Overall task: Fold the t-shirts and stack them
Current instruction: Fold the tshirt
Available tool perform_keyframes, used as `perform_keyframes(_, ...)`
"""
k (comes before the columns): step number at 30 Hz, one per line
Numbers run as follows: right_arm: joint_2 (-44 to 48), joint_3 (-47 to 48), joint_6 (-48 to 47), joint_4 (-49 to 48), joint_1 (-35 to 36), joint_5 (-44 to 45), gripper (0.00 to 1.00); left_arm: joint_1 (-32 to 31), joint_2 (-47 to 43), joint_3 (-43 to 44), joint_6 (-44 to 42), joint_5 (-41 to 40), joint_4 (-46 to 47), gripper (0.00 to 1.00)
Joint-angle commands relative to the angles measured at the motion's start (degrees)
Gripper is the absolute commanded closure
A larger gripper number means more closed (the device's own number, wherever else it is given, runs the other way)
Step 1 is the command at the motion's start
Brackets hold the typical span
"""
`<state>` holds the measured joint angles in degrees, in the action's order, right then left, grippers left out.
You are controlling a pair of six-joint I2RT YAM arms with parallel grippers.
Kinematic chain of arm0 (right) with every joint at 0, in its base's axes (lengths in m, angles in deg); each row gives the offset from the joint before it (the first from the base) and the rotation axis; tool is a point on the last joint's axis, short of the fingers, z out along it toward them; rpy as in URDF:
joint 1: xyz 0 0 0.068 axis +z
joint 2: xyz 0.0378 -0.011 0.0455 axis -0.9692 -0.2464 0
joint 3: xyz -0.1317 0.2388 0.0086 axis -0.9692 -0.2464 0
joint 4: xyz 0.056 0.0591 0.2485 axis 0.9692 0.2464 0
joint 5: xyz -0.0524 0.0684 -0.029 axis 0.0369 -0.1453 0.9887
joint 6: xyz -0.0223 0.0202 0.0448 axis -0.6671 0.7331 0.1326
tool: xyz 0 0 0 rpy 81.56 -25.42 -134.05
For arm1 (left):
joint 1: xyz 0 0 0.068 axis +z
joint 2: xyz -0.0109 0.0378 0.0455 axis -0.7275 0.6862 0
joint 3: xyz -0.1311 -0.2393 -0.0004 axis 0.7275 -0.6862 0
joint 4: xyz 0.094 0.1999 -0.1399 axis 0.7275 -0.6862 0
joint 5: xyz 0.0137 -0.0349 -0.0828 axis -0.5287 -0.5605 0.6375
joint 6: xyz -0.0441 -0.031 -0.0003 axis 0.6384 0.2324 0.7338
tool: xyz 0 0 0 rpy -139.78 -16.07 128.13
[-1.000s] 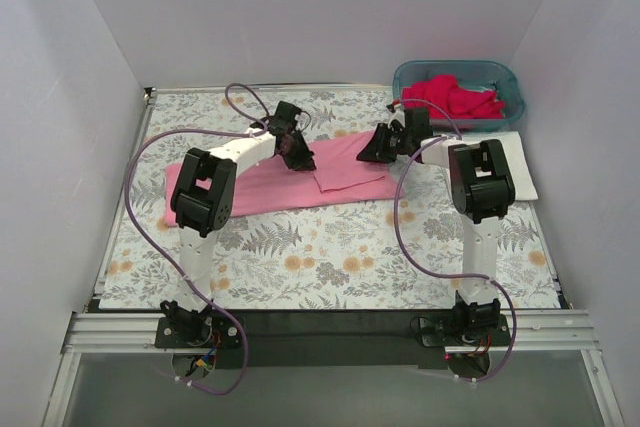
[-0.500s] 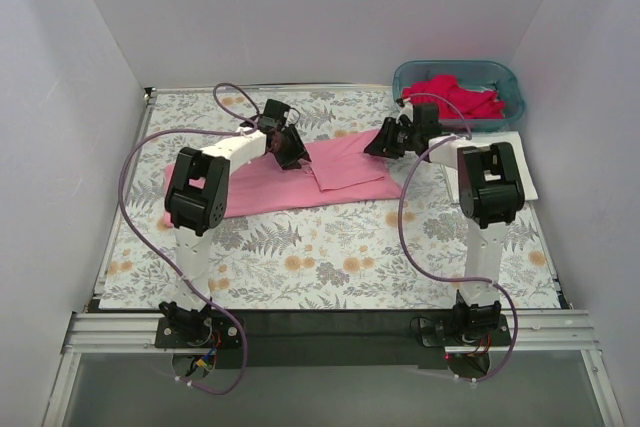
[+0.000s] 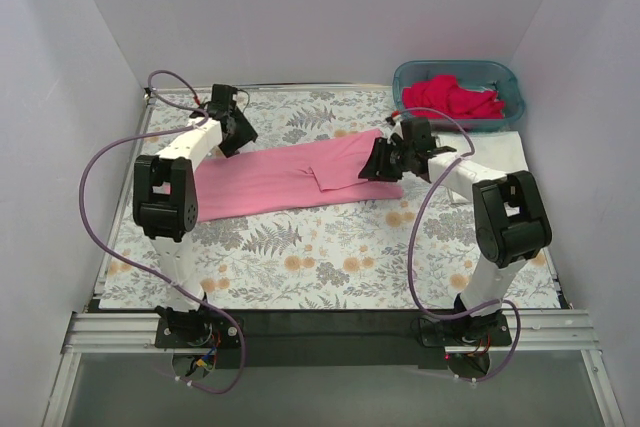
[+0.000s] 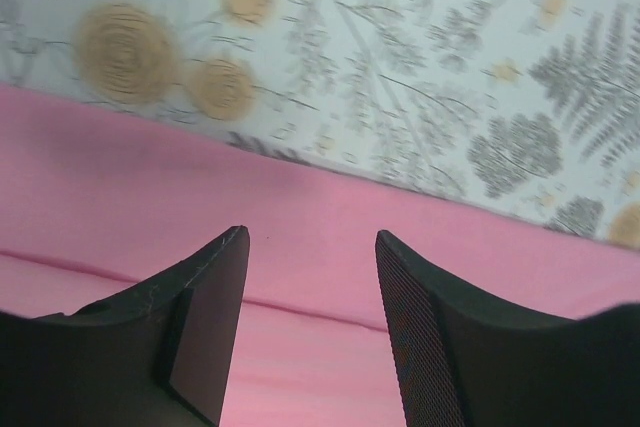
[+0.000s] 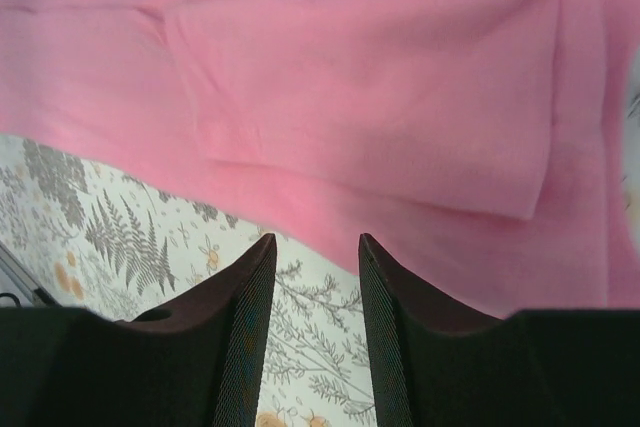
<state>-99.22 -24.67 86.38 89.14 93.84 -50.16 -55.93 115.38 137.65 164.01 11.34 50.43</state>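
Note:
A light pink t-shirt (image 3: 290,175) lies as a long folded strip across the floral cloth (image 3: 330,247). My left gripper (image 3: 238,135) hovers over the strip's far left part. In the left wrist view that gripper (image 4: 310,239) is open, with pink fabric (image 4: 300,207) and floral cloth beneath it. My right gripper (image 3: 378,164) sits at the strip's right end. In the right wrist view it (image 5: 313,244) is open over the shirt's near edge (image 5: 380,147), gripping nothing. Deep pink-red t-shirts (image 3: 455,97) fill the teal basket (image 3: 510,82). A white t-shirt (image 3: 505,155) lies folded at the right.
The basket stands at the back right corner, just behind the white shirt. White walls close in the left, back and right sides. The right arm's cable (image 3: 420,217) loops over the cloth near the shirt's right end.
Both grippers have opened and let go of the pink shirt. The left gripper has swung left along the strip. The right gripper has risen slightly over the shirt's right end. The shirt now lies flatter.

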Motion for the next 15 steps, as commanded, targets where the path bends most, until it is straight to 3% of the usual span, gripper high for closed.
perform_keyframes(1,0.09,-1.83,1.77,3.72,1.05,1.74,0.61,2.22,1.17,-1.33,-0.3,-1.67,-2.11,0.49)
perform_keyframes(8,-5.09,-1.39,0.73,3.81,1.49,2.79,0.6,4.68,5.04,-2.12,1.28,-0.26,-3.87,0.49)
perform_keyframes(15,-17.63,10.81,-3.05,3.99,-0.61,3.15,0.6,6.62,4.52,-6.69,4.26,0.08,-9.58,0.51)
